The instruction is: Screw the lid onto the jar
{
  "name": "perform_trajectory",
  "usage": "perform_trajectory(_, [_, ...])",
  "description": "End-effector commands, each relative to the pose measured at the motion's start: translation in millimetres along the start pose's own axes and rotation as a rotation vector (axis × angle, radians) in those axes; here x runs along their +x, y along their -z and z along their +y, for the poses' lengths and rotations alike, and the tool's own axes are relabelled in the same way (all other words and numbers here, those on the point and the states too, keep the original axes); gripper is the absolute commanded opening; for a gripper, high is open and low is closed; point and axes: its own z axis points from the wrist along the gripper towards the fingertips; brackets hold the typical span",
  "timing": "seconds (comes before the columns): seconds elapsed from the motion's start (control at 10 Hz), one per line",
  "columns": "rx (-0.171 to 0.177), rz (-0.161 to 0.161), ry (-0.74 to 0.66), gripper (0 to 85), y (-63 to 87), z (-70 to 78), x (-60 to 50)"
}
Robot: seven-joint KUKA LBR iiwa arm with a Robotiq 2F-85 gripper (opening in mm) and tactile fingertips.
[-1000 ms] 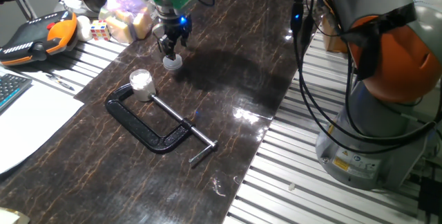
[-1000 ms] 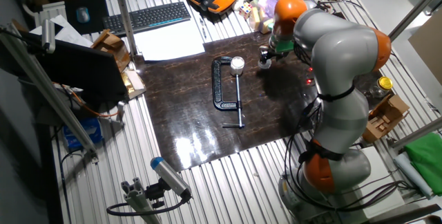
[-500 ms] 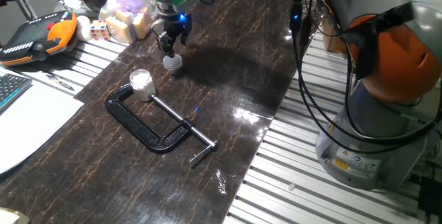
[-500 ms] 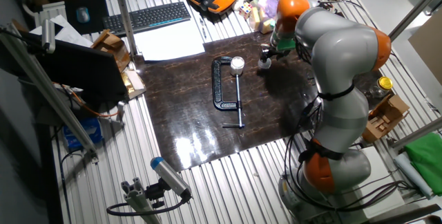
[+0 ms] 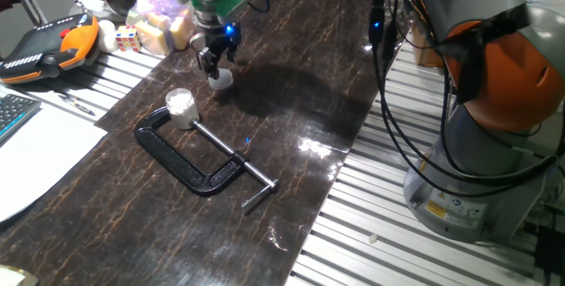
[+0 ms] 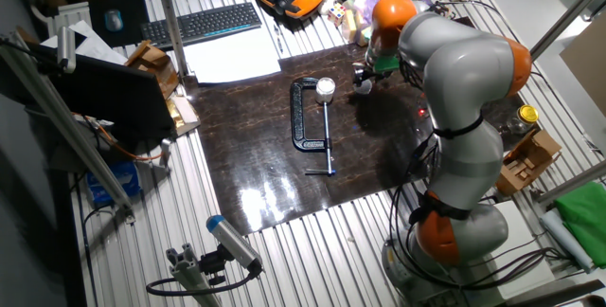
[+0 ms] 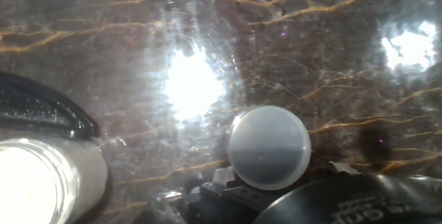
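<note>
The lid, a small pale round cap, is held in my gripper above the dark marbled mat. My gripper has its fingers a little apart and the lid between them. In the hand view the lid shows as a full disc at the fingertips. The jar, short and whitish, stands open to the lid's left, against the jaw end of a black C-clamp. In the hand view the jar fills the lower left corner. The other fixed view shows the jar left of my gripper.
The C-clamp's screw bar reaches toward the mat's near edge. Beyond the mat's far left edge lie a bag of soft toys, an orange pendant, a keyboard and paper. Cables hang along the right side.
My hand has shifted slightly left with the lid. The jar stays where it was.
</note>
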Motion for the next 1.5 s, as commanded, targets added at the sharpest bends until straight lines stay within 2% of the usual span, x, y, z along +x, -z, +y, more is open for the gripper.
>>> perform_trajectory(0.0, [-0.001,-0.001,0.001,74.3,-1.9,0.9,-0.9])
perform_trajectory(0.2, [-0.01,0.012,0.012,76.7,-10.0,2.2,-4.8])
perform_trajectory(0.5, [-0.023,0.016,0.0,84.3,-21.8,-0.5,-6.8])
perform_trajectory(1.4, [-0.055,0.017,-0.007,85.0,-41.0,0.3,-9.4])
